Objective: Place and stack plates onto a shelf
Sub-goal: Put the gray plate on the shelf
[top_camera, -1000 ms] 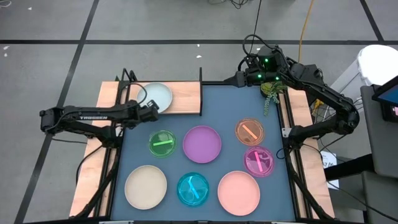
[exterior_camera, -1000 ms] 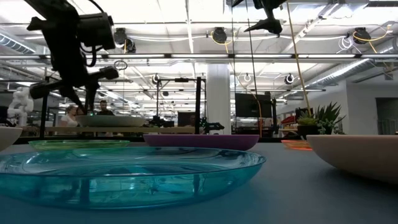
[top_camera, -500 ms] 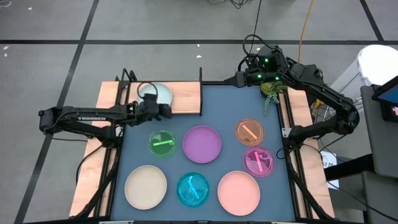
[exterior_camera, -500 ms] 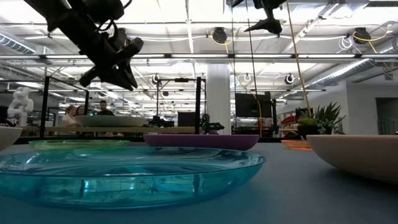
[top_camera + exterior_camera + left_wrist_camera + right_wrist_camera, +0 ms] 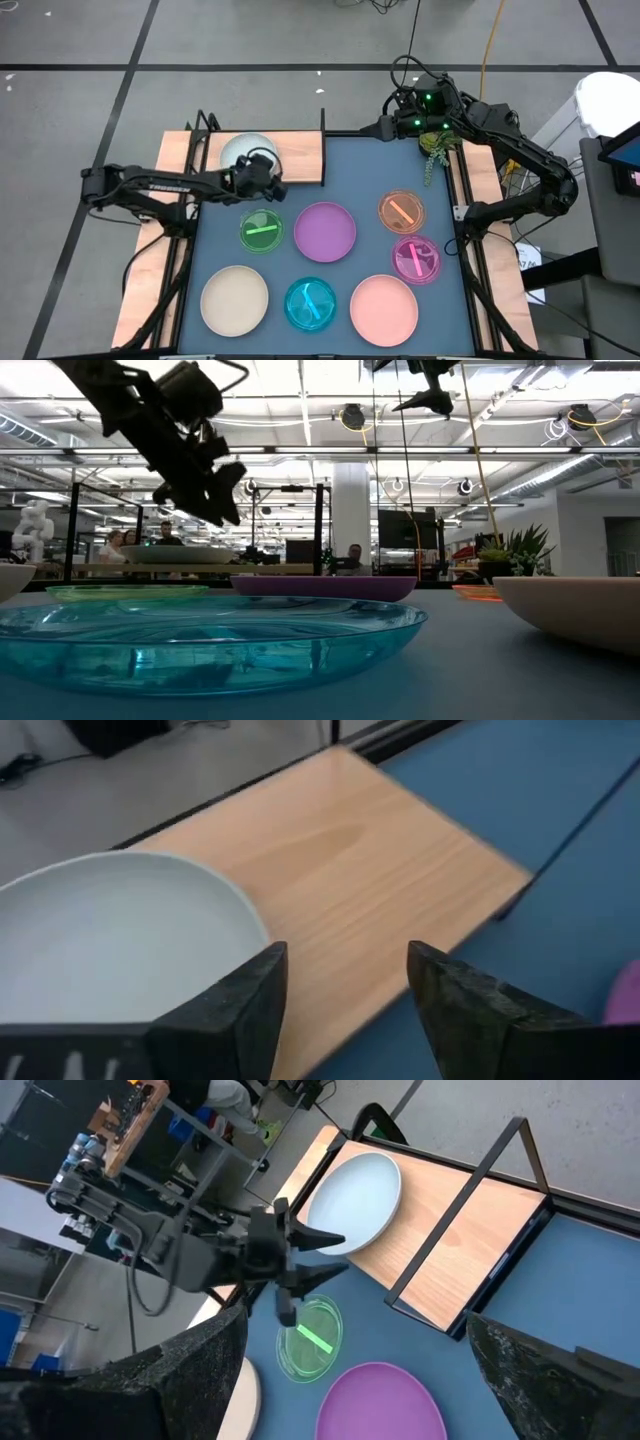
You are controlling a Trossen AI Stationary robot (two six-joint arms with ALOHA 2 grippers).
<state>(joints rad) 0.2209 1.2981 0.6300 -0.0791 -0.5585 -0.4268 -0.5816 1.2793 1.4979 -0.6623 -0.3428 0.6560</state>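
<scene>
Behind open left fingers [image 5: 250, 1010], pale plate [image 5: 110, 940].

Light wooden rectangular shelf [image 5: 290, 155]: the half beside the pale blue-white round plastic plate [image 5: 240, 150] lies bare. Thin black metal uprights [image 5: 323, 148] close both shelf ends. The open left gripper [image 5: 275, 186] hangs over the shelf's front edge.

You have a dark blue worktop [image 5: 350, 170], a potted plant [image 5: 508, 552] at its far right corner, a yellow cable [image 5: 490, 40] across the grey floor, and people [image 5: 165, 534] seated beyond.
</scene>
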